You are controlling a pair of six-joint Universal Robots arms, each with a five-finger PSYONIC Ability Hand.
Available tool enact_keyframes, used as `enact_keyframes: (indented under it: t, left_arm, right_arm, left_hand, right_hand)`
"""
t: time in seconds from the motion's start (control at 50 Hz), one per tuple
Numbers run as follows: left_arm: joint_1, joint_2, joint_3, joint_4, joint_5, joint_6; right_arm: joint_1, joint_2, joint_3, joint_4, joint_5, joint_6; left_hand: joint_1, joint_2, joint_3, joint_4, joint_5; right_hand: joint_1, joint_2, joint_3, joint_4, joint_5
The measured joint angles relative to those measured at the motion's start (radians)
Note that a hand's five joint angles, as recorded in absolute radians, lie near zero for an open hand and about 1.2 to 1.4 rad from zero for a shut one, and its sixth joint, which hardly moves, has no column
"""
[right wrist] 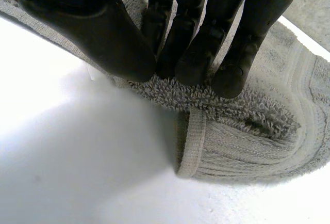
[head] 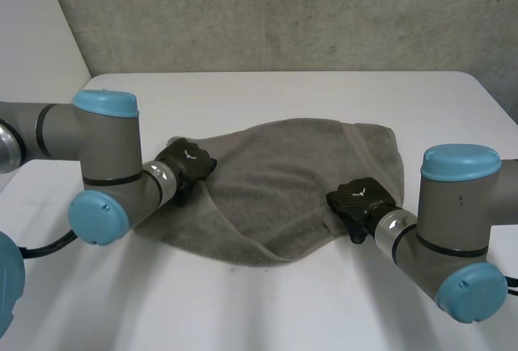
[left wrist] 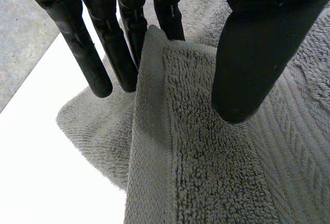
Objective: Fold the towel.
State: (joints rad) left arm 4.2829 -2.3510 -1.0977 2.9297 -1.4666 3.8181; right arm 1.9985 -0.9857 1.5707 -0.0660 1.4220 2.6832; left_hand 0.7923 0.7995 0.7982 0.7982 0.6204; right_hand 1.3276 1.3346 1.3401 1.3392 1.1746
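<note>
White table (head: 324, 92) under a grey concrete wall (head: 283, 11) carries the scene. The left hand (head: 186, 163) sits at the left edge of the towel (head: 283, 181). In its wrist view its thumb (left wrist: 252, 53) presses down on the looped pile. Its fingers (left wrist: 98, 64) stand straight on the far side of a raised hemmed edge, so the cloth stands between the open thumb and fingers, not yet gripped. Two of those fingers hang over a lower layer of the cloth, close to the bare table. The right hand (head: 360, 197) is at the near right edge. Its wrist view shows the thumb and fingertips (right wrist: 196, 69) drawn together and clamped on a tuft of the pile, just above a short folded hem (right wrist: 192, 141) that touches the table. Between the two hands the towel lies rumpled across the middle of the table. A soft ridge runs from one hand toward the other, its far right corner is spread flat, and its near edge sags in a curve toward the front. The left arm (head: 105, 157) reaches in from the left, and the right arm (head: 453, 213) from the right.
</note>
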Motion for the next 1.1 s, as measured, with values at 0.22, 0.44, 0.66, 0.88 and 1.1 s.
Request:
enact_keyframes:
  t: [0.22,0.44,0.66,0.88,1.1]
  left_arm:
    - [0.0,0.01,-0.038,0.067,-0.007,0.0]
    - [-0.012,0.199,-0.128,0.149,-0.002,-0.072]
    - [-0.009,0.308,-0.213,0.18,0.037,-0.19]
    - [0.0,0.24,-0.263,0.173,0.087,-0.187]
    - [0.002,0.233,-0.276,0.177,0.077,-0.184]
  right_arm:
    - [0.0,0.006,-0.003,0.001,0.002,-0.003]
    - [0.0,0.005,-0.011,0.004,0.008,-0.003]
    - [0.0,0.004,-0.012,0.005,0.008,-0.003]
    - [0.0,0.004,-0.01,0.006,0.007,-0.003]
    - [0.0,0.003,-0.009,0.006,0.007,-0.003]
  left_hand:
    - [0.359,0.371,0.371,0.372,0.365]
    - [0.368,0.415,0.416,0.418,0.407]
    - [0.358,0.342,0.344,0.344,0.359]
    - [0.376,0.389,0.39,0.391,0.382]
    - [0.394,0.416,0.417,0.418,0.407]
  right_hand:
    - [0.001,0.006,0.0,0.0,0.004]
    - [0.002,0.006,0.0,0.0,0.004]
    - [0.002,0.006,0.0,0.0,0.004]
    - [0.002,0.006,0.0,0.0,0.004]
    - [0.002,0.006,0.0,0.0,0.004]
